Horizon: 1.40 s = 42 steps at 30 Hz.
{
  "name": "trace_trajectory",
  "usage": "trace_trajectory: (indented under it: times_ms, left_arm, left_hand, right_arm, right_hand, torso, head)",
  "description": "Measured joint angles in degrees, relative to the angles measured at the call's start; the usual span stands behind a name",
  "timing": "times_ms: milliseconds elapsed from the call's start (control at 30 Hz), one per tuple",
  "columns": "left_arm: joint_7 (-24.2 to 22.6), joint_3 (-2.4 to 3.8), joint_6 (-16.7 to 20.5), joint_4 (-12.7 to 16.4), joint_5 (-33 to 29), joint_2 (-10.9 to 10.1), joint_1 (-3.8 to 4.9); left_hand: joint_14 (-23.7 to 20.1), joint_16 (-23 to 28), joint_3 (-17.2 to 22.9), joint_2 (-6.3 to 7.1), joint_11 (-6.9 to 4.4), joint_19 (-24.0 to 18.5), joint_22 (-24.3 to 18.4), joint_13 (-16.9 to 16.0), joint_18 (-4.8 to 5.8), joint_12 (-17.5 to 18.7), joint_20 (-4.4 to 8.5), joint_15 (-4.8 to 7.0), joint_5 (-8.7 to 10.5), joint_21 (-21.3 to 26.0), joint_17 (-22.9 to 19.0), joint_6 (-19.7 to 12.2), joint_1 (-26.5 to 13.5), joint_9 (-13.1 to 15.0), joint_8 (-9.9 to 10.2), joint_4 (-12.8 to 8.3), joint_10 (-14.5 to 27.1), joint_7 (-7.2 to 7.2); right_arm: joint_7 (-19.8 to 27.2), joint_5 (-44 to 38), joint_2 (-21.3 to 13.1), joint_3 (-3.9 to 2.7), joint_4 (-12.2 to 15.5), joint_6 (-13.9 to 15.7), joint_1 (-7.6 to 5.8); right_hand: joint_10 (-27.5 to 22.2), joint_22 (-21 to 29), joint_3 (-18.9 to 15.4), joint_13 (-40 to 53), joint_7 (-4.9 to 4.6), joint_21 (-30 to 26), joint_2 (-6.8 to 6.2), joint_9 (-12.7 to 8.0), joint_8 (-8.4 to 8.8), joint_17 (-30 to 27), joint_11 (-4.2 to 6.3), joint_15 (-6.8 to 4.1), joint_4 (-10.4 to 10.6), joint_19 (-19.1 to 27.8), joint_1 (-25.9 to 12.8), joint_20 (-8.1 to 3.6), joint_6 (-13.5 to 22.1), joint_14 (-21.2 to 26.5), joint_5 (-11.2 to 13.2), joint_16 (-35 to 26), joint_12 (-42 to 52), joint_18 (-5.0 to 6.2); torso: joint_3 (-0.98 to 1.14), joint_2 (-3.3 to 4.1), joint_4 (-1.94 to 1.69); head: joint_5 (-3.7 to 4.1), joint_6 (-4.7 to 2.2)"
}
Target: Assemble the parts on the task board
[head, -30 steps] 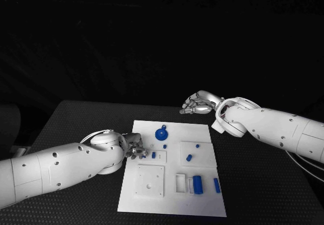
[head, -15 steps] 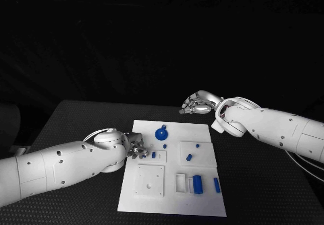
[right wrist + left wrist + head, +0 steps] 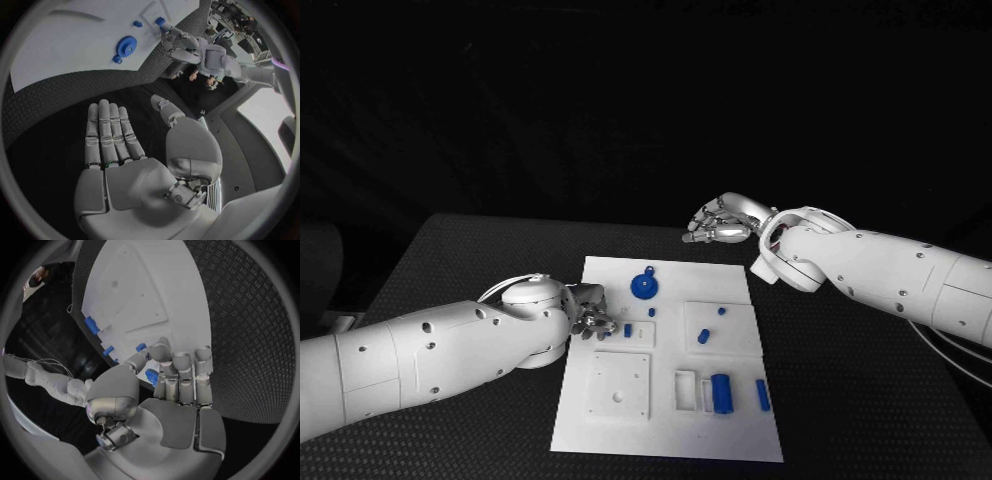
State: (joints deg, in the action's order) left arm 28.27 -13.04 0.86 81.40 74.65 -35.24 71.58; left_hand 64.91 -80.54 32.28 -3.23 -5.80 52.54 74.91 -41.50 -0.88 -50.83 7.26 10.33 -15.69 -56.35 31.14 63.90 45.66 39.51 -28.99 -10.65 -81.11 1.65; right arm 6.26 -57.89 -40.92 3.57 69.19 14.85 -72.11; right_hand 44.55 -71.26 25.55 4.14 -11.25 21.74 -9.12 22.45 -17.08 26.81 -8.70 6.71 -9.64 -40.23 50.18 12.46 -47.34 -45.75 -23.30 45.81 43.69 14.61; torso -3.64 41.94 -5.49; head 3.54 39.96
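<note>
Black table (image 3: 877, 400) — white task board (image 3: 661, 425) on it.

The head camera looks down on the task board (image 3: 668, 400); both wrist cameras share it closer.

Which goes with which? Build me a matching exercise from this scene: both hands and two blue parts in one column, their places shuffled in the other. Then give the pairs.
Column one
1. left hand
2. right hand
3. round blue part
4. long blue part

Column two
A. lies toward the near edge of the task board
B. over the black table, past the board's far edge, fingers apart, holding nothing
C. at the board's left edge, fingers by small blue parts
D. lies toward the board's far edge

Pairs: 1-C, 2-B, 3-D, 4-A
</note>
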Motion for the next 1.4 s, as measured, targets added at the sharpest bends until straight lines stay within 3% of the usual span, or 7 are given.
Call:
trace_trajectory:
  times_ms: [67, 133, 267, 467, 1400]
  left_arm:
    - [0.0, -0.09, -0.1, -0.1, 0.0, 0.0, -0.13]
    - [0.0, -0.11, -0.1, -0.1, 0.0, 0.1, -0.16]
    - [0.0, -0.26, -0.3, -0.1, 0.0, 0.1, -0.34]
    - [0.0, -0.28, -0.4, -0.3, 0.0, 0.1, -0.41]
    - [-0.5, 0.14, -0.5, -0.6, -0.3, -0.8, -0.52]
  left_hand:
    - [0.1, 0.0, -0.2, 1.34, -0.17, 0.0, 0.0, 0.0, 0.00, 0.0, 0.00, 0.66, 2.34, 0.0, -0.1, 1.1, -0.4, 0.0, 0.0, 1.1, -0.2, -1.09]
    - [0.1, 0.0, -0.4, 2.22, -0.17, 0.0, 0.0, 0.0, 0.00, 0.0, 0.00, 0.86, 3.24, 0.0, -0.1, 1.5, -0.9, -0.2, -0.1, 1.8, -0.2, -1.63]
    - [-0.2, 0.0, -0.5, 4.17, -0.33, 0.0, 0.0, 0.0, 0.00, 0.0, 0.00, 1.15, 3.90, 0.0, -0.2, 1.8, -1.9, -0.4, -0.5, 3.3, 1.0, -1.96]
    - [-0.3, 0.0, -0.7, 5.82, -0.04, 0.0, 0.0, 0.0, 0.00, 0.0, 0.00, 1.23, 4.44, 0.0, -0.3, 1.6, -2.9, -0.2, -0.6, 4.8, 0.9, -1.79]
    - [-0.3, 0.0, -0.3, 6.02, -0.04, 0.0, 0.0, 0.0, 0.00, 0.0, 0.00, 1.21, 4.44, 0.0, -0.4, 1.7, -3.1, -0.2, -1.1, 5.2, 0.9, -1.87]
  right_arm:
    - [0.0, 0.0, 0.0, 0.00, 0.0, 0.0, 0.00]
    - [0.0, 0.0, 0.0, 0.00, 0.0, 0.0, 0.00]
    - [0.0, 0.0, -0.1, 0.00, 0.0, 0.0, 0.00]
    - [0.0, 0.0, -0.1, 0.00, 0.0, 0.0, 0.00]
    - [0.0, 0.0, -0.1, 0.00, 0.0, 0.0, 0.00]
  right_hand:
    - [0.0, 0.0, 0.0, 0.0, 0.00, 0.0, 0.00, 0.0, 0.00, 0.0, 0.00, 0.00, 0.0, 0.0, 0.0, 0.00, 0.0, 0.0, 0.0, 0.0, 0.0, 0.00]
    - [0.0, 0.0, 0.0, 0.0, 0.00, 0.0, 0.00, 0.0, 0.00, 0.0, 0.00, 0.00, 0.0, 0.0, 0.0, 0.00, 0.0, 0.0, 0.0, 0.0, 0.0, 0.00]
    - [0.0, -0.1, 0.0, 0.0, 0.00, 0.0, 0.00, 0.0, 0.00, 0.0, 0.00, 0.00, 0.0, 0.0, 0.0, 0.00, 0.0, 0.0, 0.0, 0.0, 0.0, 0.00]
    - [0.0, 0.0, 0.0, 0.0, 0.00, 0.0, 0.00, 0.0, 0.00, 0.0, 0.00, 0.00, 0.0, 0.0, 0.0, 0.00, 0.0, 0.0, 0.0, 0.0, 0.0, 0.00]
    - [0.0, -0.1, 0.0, 0.0, 0.00, -0.2, 0.00, -0.1, 0.00, -0.1, 0.00, 0.00, 0.0, 0.0, 0.0, 0.00, 0.0, 0.0, 0.0, 0.0, 0.0, 0.00]
  torso:
    - [0.00, 0.00, -0.01]
    - [0.00, -0.01, -0.01]
    - [0.01, 0.00, -0.01]
    - [-0.02, -0.01, -0.01]
    - [-0.07, -0.02, -0.02]
  head:
    - [0.02, 0.00]
    - [0.03, -0.01]
    - [0.04, -0.03]
    - [0.12, -0.03]
    - [0.23, -0.10]
